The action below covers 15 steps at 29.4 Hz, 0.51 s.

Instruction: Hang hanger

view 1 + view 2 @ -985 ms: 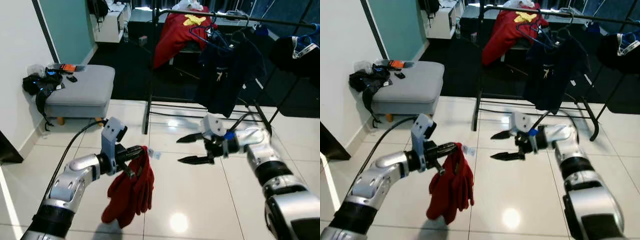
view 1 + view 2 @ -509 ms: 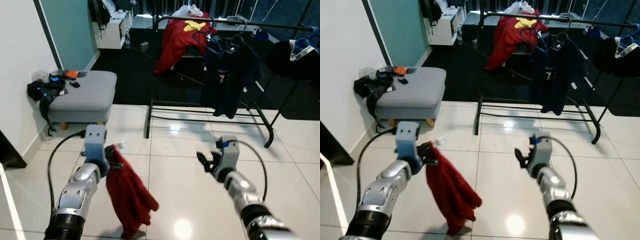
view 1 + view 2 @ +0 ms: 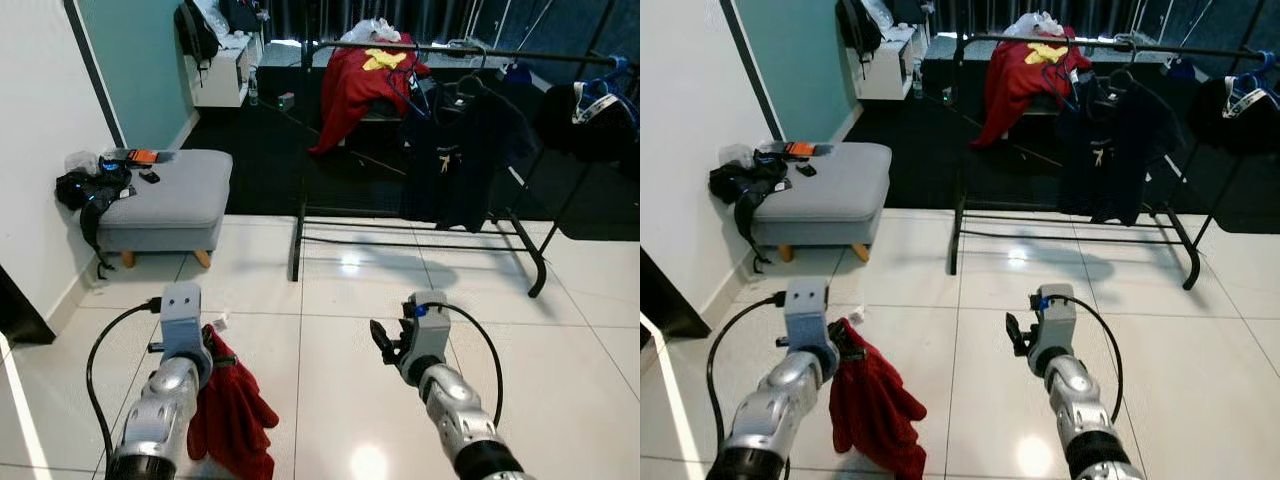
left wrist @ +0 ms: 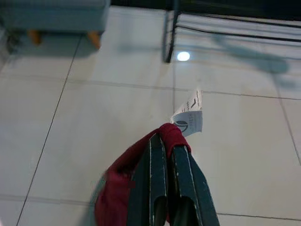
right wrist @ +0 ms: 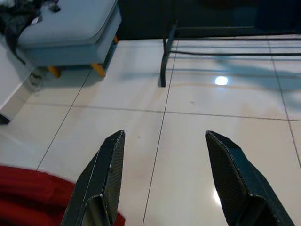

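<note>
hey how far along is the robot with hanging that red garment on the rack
Early stage. Done: the left claw is shut on the red garment, which dangles over the tiled floor. In hand: carrying it; the right claw is open and holds nothing. Left: reaching the clothes rack, which stands well ahead across the tiles, and getting the garment onto its rail.

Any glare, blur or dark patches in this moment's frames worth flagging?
Left eye view: a lamp glare spot on the glossy tile floor, and the dark area behind the clothes rack loses detail. Left wrist view: the left gripper is sharp, but the red garment below it is soft. Right wrist view: the right gripper is crisp, with a floor reflection.
</note>
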Motion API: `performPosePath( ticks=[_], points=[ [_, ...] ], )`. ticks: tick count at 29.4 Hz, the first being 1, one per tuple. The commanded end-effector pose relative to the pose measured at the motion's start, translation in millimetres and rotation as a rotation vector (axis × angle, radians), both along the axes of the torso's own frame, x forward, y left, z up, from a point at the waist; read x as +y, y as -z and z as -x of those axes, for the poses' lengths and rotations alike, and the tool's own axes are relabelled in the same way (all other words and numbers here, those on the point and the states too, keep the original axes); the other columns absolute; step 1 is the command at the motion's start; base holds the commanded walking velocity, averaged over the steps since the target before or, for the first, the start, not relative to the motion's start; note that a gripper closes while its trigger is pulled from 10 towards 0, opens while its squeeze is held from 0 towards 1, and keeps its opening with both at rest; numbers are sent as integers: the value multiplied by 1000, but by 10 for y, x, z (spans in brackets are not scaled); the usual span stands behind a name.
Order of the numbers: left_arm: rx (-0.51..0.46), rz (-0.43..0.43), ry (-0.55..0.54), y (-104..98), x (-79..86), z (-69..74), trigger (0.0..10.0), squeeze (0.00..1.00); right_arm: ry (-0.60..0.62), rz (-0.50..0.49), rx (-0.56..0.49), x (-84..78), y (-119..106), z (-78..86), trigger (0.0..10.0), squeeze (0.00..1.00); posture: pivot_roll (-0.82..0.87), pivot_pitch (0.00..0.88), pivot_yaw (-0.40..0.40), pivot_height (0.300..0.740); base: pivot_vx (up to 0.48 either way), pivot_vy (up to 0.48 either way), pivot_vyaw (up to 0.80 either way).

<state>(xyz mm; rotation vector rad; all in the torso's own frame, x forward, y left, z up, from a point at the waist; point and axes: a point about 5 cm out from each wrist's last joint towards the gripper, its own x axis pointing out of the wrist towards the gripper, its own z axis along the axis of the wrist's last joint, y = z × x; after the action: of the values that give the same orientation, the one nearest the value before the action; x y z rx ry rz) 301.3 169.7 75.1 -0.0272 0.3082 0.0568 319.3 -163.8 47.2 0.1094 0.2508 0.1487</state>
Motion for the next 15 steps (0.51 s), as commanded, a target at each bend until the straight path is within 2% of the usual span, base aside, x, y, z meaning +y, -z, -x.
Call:
performPosePath(
  ticks=[1, 4, 8, 12, 15],
  points=[
    [-44, -25, 17, -70, -45, -10, 10000, 0, 20, -22, -17, 16, -31, -8, 10000, 0, 90, 22, -14, 740, 0, 0, 0],
    [-75, -66, 39, -117, -100, -27, 10000, 0, 1, -68, -32, 93, -103, -35, 10000, 0, 101, 20, -23, 740, 0, 0, 0],
    [-145, -80, 83, -159, -155, -19, 10000, 0, -42, -47, -30, 165, -115, -50, 10000, 0, 102, 17, -26, 740, 0, 0, 0],
    [-187, -8, 89, -225, -177, 2, 10000, 0, -37, -54, -35, 203, -122, -45, 10000, 0, 101, 15, -31, 740, 0, 0, 0],
    [-206, 15, 103, -263, -202, 12, 10000, 0, -36, -52, -31, 205, -117, -38, 10000, 0, 99, 17, -35, 740, 294, 0, 0]
  ],
)
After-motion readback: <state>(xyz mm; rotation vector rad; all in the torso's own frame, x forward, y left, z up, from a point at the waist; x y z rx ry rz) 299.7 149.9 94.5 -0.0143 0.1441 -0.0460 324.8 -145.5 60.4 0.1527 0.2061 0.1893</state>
